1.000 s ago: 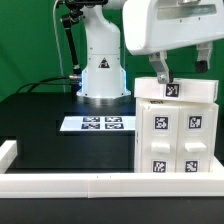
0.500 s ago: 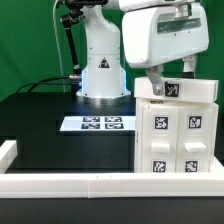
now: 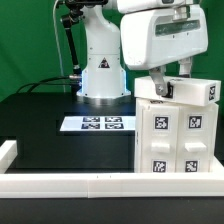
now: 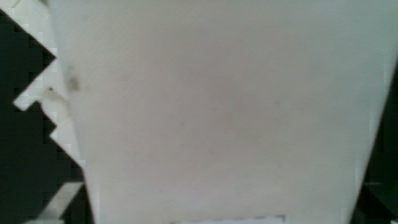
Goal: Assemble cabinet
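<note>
The cabinet is a big white box with tagged fronts, standing at the exterior view's right near the front wall. Its white top panel lies on it, slightly turned and reaching past the right edge. My gripper comes down from above, a dark finger on each side of the panel, and looks shut on it. The wrist view is filled by a blurred white surface, very close; the fingertips show at the lower left and right edges.
The marker board lies on the black table left of the cabinet. The arm's white base stands behind it. A low white wall runs along the front and left edges.
The gripper has turned and come down over the cabinet's top. The top panel has turned a little in place, and a tag shows at its right end.
</note>
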Action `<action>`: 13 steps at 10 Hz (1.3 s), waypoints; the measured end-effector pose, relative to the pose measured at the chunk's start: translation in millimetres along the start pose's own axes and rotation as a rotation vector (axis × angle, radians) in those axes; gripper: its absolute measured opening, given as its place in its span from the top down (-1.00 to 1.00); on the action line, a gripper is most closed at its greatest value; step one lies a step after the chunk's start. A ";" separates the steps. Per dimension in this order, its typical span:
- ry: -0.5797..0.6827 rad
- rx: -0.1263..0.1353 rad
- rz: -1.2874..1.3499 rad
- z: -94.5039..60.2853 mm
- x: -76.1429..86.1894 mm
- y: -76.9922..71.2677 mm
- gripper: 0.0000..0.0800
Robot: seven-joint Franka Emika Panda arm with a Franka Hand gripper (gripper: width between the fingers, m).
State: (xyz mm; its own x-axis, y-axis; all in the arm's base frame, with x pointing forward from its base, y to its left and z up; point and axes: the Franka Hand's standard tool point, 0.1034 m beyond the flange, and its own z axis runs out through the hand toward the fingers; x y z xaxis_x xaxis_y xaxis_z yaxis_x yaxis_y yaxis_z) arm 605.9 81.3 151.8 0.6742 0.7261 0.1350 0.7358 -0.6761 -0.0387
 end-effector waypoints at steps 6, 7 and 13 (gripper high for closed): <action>0.004 0.001 0.409 -0.2 -0.1 0.7 -0.39; 0.010 -0.002 0.521 -0.3 1.0 1.0 -0.39; 0.017 -0.003 0.915 -0.3 2.9 1.6 -0.39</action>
State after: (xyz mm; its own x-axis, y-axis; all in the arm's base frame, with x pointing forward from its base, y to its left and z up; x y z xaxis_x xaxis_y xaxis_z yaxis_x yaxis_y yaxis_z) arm 609.0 82.3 152.4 0.9931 -0.0954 0.0678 -0.0856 -0.9871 -0.1352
